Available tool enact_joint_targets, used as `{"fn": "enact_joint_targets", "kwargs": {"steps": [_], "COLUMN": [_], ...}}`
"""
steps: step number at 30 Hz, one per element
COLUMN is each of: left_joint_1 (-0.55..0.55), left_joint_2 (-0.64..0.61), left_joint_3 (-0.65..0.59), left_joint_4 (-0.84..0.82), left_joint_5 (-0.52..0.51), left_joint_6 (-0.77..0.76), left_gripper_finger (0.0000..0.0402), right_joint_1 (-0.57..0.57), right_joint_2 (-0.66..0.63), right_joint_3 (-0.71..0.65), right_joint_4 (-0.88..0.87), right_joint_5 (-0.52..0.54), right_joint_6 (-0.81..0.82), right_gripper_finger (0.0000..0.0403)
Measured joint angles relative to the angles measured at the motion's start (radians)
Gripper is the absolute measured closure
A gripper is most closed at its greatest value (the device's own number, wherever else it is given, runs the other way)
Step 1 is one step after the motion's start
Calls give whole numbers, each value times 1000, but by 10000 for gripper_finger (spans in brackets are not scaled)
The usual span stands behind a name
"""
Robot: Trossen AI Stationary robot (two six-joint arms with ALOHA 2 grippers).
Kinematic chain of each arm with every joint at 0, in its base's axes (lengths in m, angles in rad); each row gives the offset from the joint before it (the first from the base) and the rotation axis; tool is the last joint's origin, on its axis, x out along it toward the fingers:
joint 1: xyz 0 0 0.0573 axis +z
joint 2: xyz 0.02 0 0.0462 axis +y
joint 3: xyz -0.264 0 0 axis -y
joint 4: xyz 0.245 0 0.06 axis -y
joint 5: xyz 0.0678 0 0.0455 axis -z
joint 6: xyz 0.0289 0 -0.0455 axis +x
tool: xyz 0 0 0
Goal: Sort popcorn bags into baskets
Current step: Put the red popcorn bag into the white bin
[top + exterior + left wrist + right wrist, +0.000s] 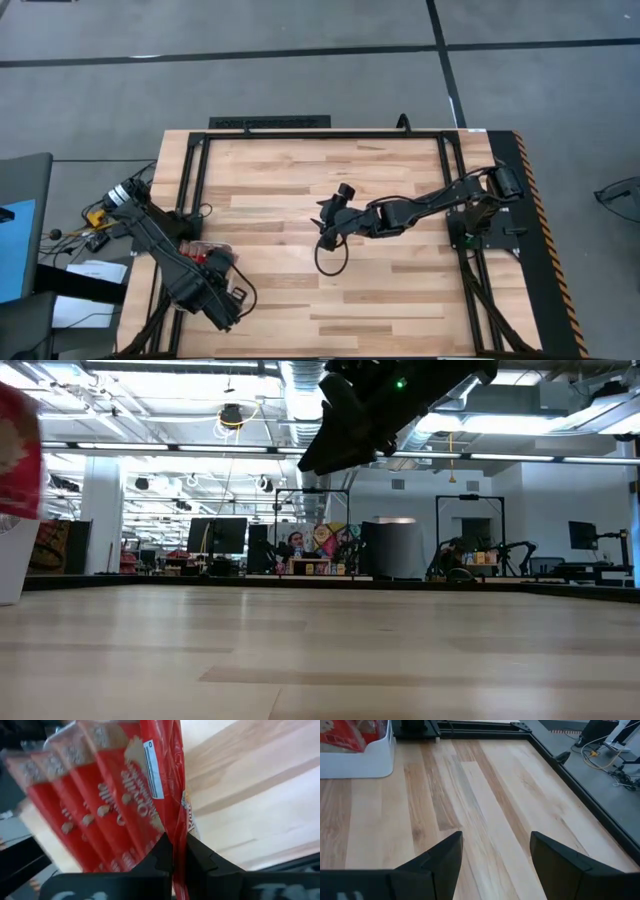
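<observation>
Several red popcorn bags (95, 805) with pale pictures and white lettering stand side by side on edge in the left wrist view. My left gripper (179, 845) is shut on the nearest one. From above, the bags (205, 256) show as a red patch under my left arm near the table's left edge. The white basket (357, 762) holds red bags (347, 732) in the right wrist view, and its wall (12, 565) shows at the left edge of the low view. My right gripper (495, 855) hangs open over the bare table middle (325, 218), touching nothing. My left gripper pinches the nearest popcorn bag by its thin edge (178, 827) between the two fingers. The bag stands on edge, running away from the fingers along their line. Whether its far end rests in the basket cannot be seen.
A black frame (330, 133) runs around the wooden table top (400, 300). A loop of black cable (330, 262) hangs below my right arm. Bare wood lies between the basket and my right gripper. The room beyond holds desks and screens.
</observation>
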Motion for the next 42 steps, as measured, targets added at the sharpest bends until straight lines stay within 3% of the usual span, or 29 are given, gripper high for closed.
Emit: {"fn": "enact_joint_targets", "kwargs": {"steps": [7, 14, 21, 24, 28, 37, 42], "left_joint_1": [-9, 10, 39, 56, 91, 184, 210], "left_joint_2": [0, -1, -7, -17, -27, -27, -26], "left_joint_3": [0, 0, 12, 41, 98, 230, 243], "left_joint_4": [0, 0, 1, 0, 1, 7, 151], "left_joint_5": [64, -4, 94, 81, -41, -565, -613], "left_joint_6": [-16, 11, 334, 419, 481, 609, 775], "left_gripper_finger": [396, 396, 394, 394, 394, 394, 398], "right_joint_1": [-2, -2, 0, 0, 0, -8, -9], "right_joint_2": [0, 1, 1, 1, 1, 1, 1], "right_joint_3": [-62, -81, -98, -109, -112, -112, -112], "right_joint_4": [83, 82, 83, 95, 106, 108, 87], "right_joint_5": [-1, -17, -23, -23, -23, -26, -30], "right_joint_6": [2, 26, 27, 29, 30, 18, 19], "right_gripper_finger": [148, 148, 148, 148, 148, 148, 148]}}
